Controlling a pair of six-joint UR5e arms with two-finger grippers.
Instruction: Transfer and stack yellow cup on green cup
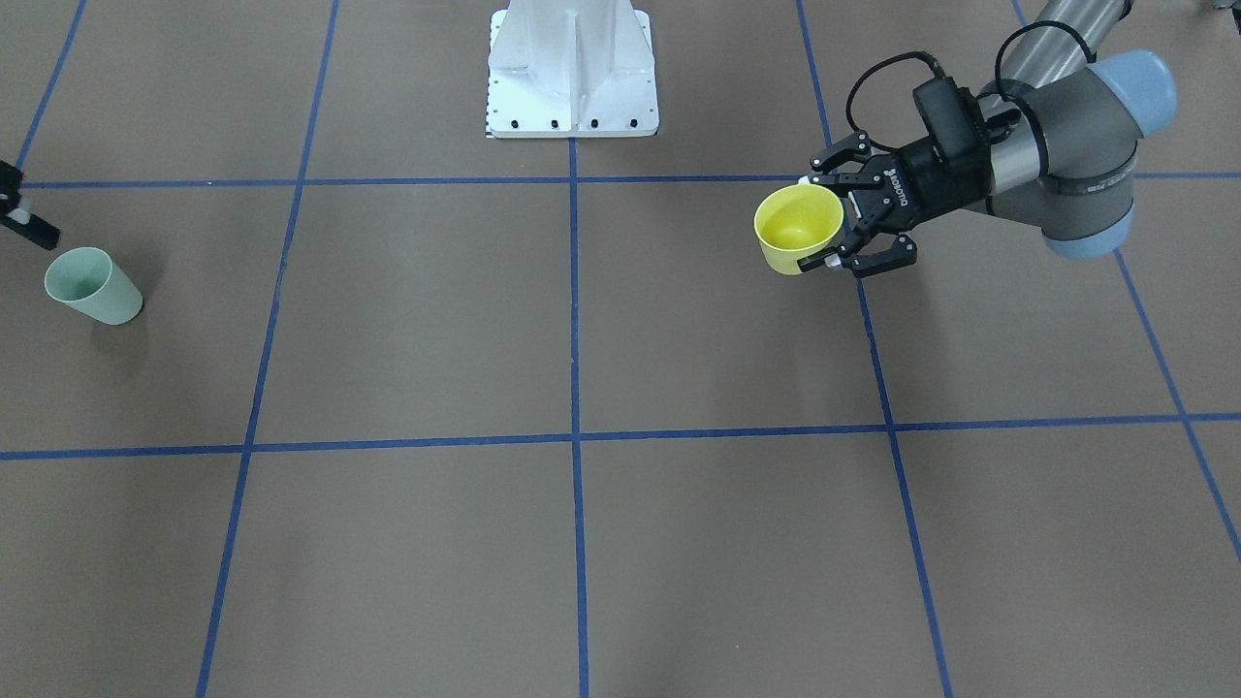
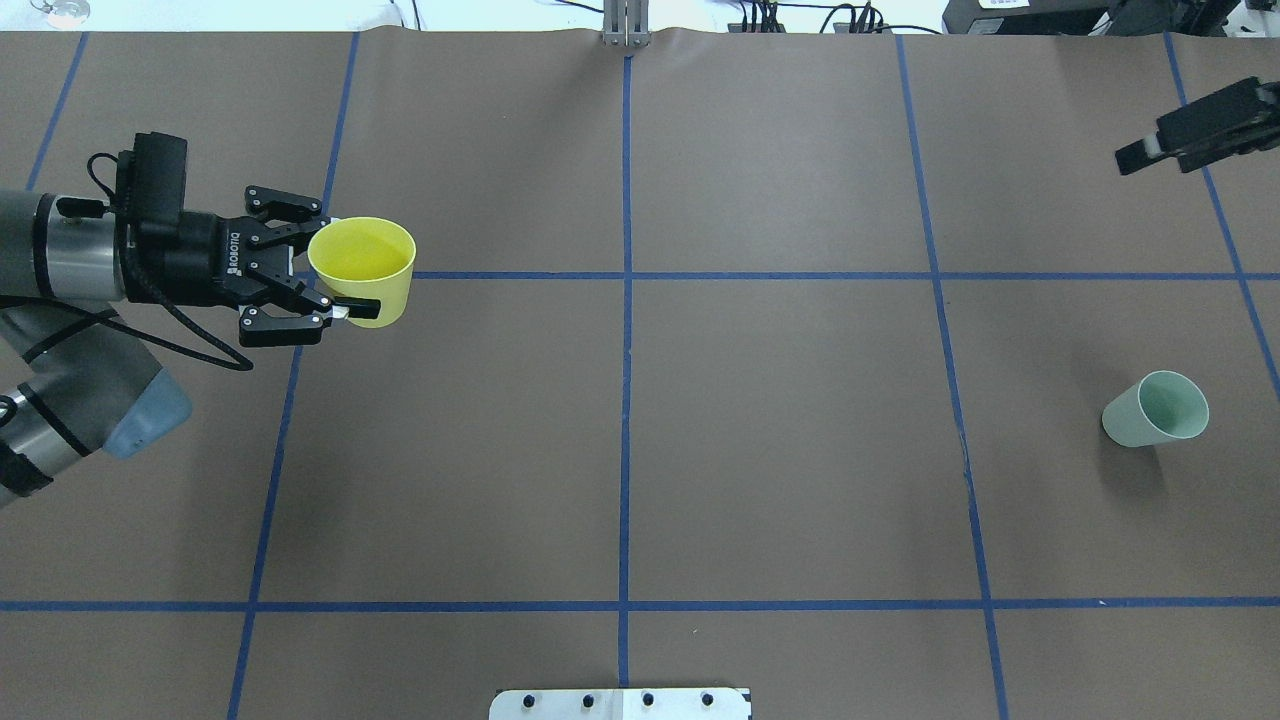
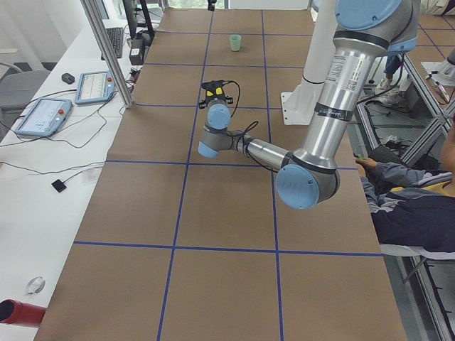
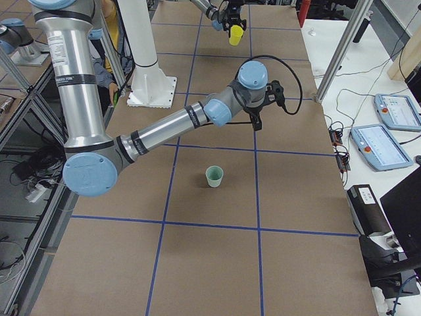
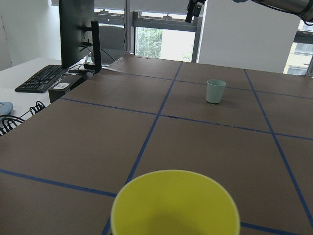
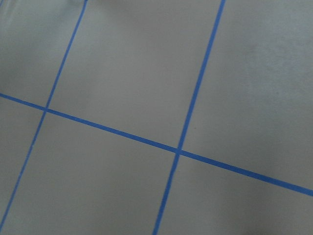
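A small bright yellow plastic tumbler (image 2: 362,262) was gripped upright, mouth up, between the clenched fingers of the robot's left gripper (image 2: 347,262) at the left side of a brown table (image 2: 780,450) marked with blue tape lines (image 2: 627,400). A small pale mint-green plastic tumbler (image 2: 1155,408) was seen standing upright, mouth open, on the table's right side, well apart from the yellow one. The right gripper (image 2: 1140,152) was held farther out than the green tumbler, touching nothing. Its fingers were parted wide.
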